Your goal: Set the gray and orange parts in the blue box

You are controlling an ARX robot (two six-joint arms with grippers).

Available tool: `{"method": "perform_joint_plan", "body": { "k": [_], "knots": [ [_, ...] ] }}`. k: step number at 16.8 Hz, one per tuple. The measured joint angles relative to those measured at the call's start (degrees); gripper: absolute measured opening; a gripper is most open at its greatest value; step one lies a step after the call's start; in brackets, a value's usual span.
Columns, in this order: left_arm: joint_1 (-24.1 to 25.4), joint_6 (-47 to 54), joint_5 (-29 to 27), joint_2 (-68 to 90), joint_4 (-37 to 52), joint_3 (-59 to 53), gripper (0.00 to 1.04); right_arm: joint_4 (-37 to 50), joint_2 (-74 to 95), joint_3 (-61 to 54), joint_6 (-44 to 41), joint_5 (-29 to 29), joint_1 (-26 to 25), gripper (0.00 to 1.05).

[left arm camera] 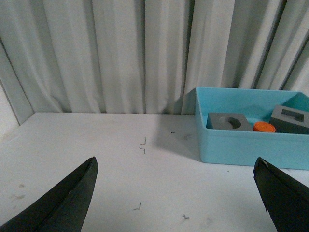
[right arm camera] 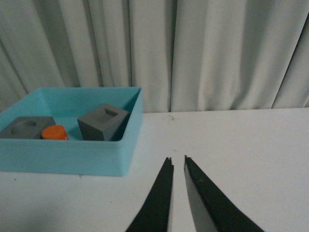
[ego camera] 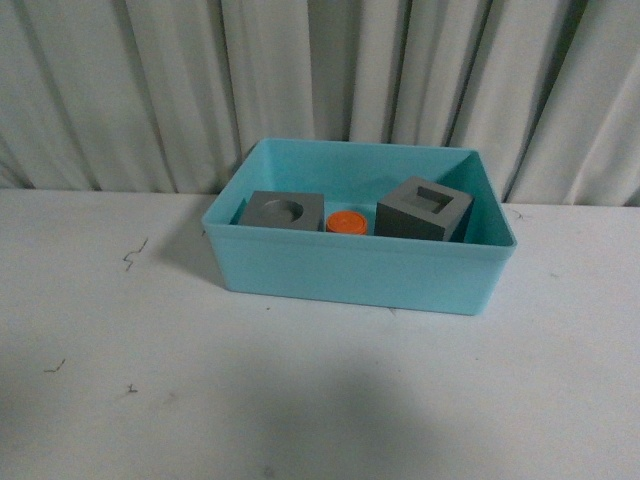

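Observation:
The blue box (ego camera: 350,270) stands on the white table near the curtain. Inside it lie the gray cube with a round recess (ego camera: 282,211), the orange cylinder (ego camera: 347,222) and the gray cube with a square recess (ego camera: 423,209), tilted. No arm shows in the front view. In the left wrist view my left gripper (left arm camera: 176,166) is open and empty above bare table, apart from the box (left arm camera: 241,147). In the right wrist view my right gripper (right arm camera: 176,159) is shut and empty above the table, beside the box (right arm camera: 67,157).
A gray pleated curtain (ego camera: 320,80) hangs right behind the table. Small dark marks (ego camera: 133,255) dot the white tabletop (ego camera: 300,400). In the left wrist view the table's side edge meets the curtain (left arm camera: 19,121).

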Motion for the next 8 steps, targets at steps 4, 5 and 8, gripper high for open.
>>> {"method": "perform_joint_plan", "body": {
  "k": [4, 5, 8],
  "knots": [
    [0.0, 0.0, 0.0, 0.0, 0.0, 0.0, 0.98, -10.0, -12.0, 0.0, -1.1, -8.5, -7.6, 0.02],
    [0.0, 0.0, 0.0, 0.0, 0.0, 0.0, 0.98, -11.6, -13.9, 0.0, -1.1, -8.8, -10.0, 0.02],
    [0.0, 0.0, 0.0, 0.0, 0.0, 0.0, 0.98, -16.9, -19.2, 0.0, -1.1, -9.6, -9.5, 0.02]
  ]
}}
